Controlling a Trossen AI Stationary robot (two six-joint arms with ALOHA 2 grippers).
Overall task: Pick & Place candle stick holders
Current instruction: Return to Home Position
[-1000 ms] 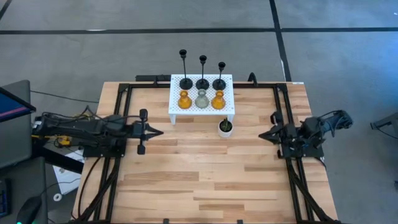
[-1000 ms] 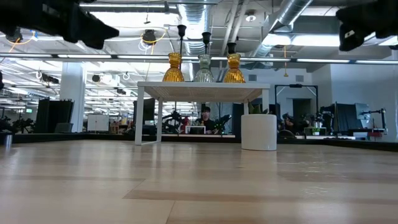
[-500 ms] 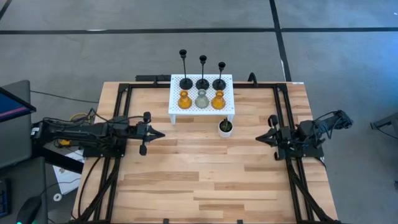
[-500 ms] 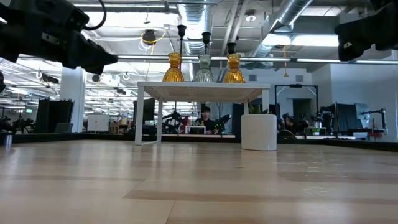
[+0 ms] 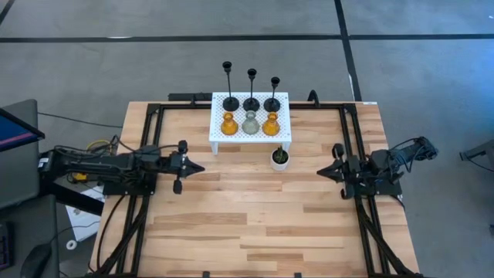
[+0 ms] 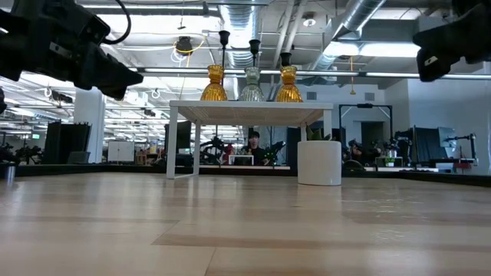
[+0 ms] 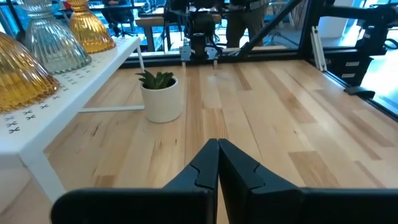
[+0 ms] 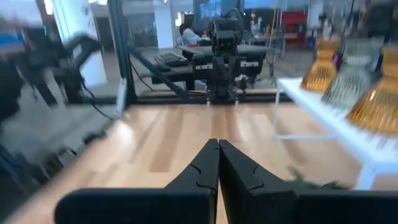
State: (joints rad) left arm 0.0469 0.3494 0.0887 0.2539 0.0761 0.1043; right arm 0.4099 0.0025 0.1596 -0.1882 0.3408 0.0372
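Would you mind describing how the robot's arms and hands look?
Both arms are black. The left arm carries yellow-orange wiring at its base; the right arm has a black cable. Left hand and right hand each have two tapered black fingers.

No text, label, brand, number or sign can be read anywhere. The white shelf (image 7: 59, 111) carries only rows of small cross-shaped marks, not letters. The screen (image 5: 15, 131) beside the table shows colour but no legible writing.
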